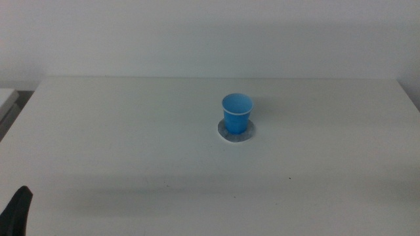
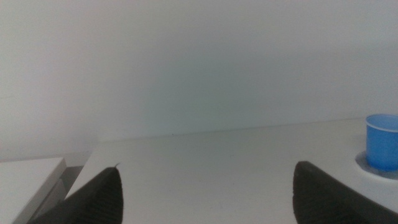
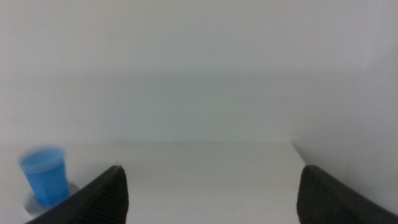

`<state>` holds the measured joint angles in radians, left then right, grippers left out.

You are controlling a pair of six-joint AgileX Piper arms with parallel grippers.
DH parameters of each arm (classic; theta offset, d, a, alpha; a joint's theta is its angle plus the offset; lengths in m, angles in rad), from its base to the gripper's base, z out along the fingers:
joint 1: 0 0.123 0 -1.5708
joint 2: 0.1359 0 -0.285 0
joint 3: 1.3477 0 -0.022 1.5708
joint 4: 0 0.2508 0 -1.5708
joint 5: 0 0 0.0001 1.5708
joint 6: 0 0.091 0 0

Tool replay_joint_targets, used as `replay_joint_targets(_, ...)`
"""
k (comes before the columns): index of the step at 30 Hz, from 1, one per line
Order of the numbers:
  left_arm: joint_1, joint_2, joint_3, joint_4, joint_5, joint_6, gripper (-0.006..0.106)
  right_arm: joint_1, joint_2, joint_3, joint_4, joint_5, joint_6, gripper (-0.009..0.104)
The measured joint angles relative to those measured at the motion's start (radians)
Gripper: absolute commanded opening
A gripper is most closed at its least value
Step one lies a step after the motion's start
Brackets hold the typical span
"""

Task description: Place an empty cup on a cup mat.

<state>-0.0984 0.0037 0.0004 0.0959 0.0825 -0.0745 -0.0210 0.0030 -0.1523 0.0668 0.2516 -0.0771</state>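
Cup point(image 1: 237, 113): standing upright on cup mat point(image 1: 235, 134), well apart from both grippers. Left gripper point(image 2: 205, 196) and right gripper point(image 3: 211, 196): waiting with jaws spread, holding nothing. Risk: nudging or tipping the light cup when reaching back in.

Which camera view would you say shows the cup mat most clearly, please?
The middle view: the cup mat shows as a ring all round the upright cup standing on it. Both wrist views catch only a pale sliver beneath the cup, at the frame edge.
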Motion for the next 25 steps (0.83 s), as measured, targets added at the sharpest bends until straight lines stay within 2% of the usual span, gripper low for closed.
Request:
replay_joint_targets(4, 0.000, 0.000, 0.000, 0.000, 0.000, 0.000, 0.094, 0.000, 0.000, 0.000, -0.009, -0.029, 0.144, 0.092)
replay_joint_targets(7, 0.000, 0.000, 0.000, 0.000, 0.000, 0.000, 0.094, 0.000, 0.000, 0.011, -0.024, -0.029, 0.192, 0.092)
replay_joint_targets(13, 0.000, 0.000, 0.000, 0.000, 0.000, 0.000, 0.094, 0.000, 0.000, 0.090, -0.032, -0.022, 0.209, 0.092)
replay_joint_targets(20, 0.000, 0.000, 0.000, 0.000, 0.000, 0.000, 0.094, -0.001, 0.000, 0.149, -0.105, 0.037, 0.211, 0.092)
replay_joint_targets(25, 0.000, 0.000, 0.000, 0.000, 0.000, 0.000, 0.094, -0.001, 0.000, 0.149, -0.120, 0.049, 0.215, 0.092)
